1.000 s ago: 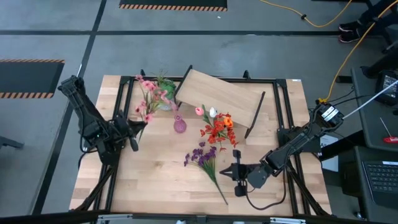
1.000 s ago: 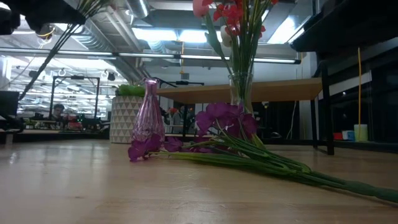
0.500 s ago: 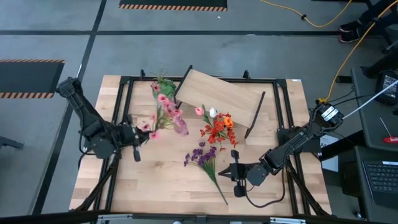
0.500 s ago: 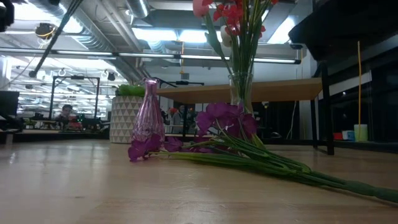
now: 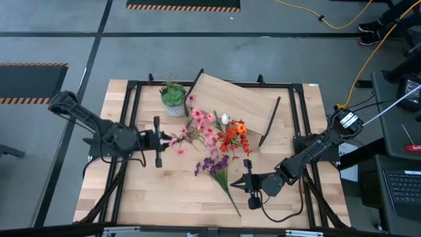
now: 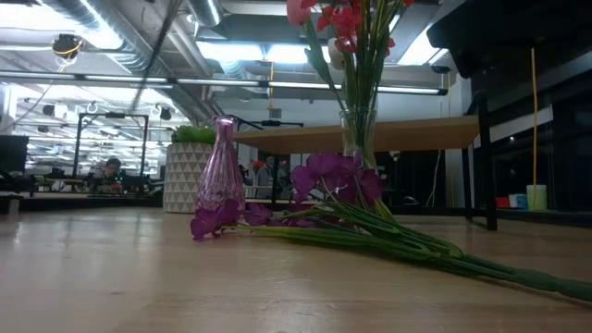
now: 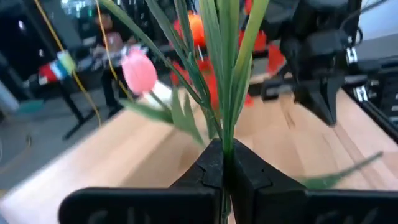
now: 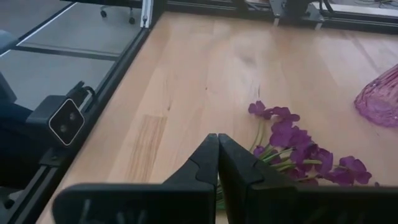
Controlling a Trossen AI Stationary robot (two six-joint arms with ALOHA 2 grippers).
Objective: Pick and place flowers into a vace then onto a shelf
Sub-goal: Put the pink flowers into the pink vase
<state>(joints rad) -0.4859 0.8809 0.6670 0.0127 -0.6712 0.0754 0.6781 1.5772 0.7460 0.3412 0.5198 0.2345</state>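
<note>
My left gripper is shut on a bunch of pink-blossomed flowers above the table's left middle. The blossoms hover over the spot where the pink glass vase stands, and they hide it in the high view. A clear vase holds red, orange and tulip flowers upright. Purple flowers lie flat on the table. My right gripper is shut well above the table, near their stalks in the high view. The shelf stands at the far side. My left gripper pinches the thin green stalks of the pink bunch between its two fingers. It comes almost level from the table's left, the fingers lying along the stalks. The bunch is lifted clear and sticks out toward the table's right. My right gripper: I cannot tell whether it touches the purple flowers' stalks.
A spiky green plant in a white pot stands at the far left beside the shelf. Black frame rails run around the tabletop. Bare wood lies at the near left. A person sits in the room behind.
My left gripper has swung toward the table's right and risen a little, its wrist rolling. The pink bunch, which pointed toward the far edge beside the potted plant, has swept round and now points right, over the pink vase. It has stayed clear of the table.
</note>
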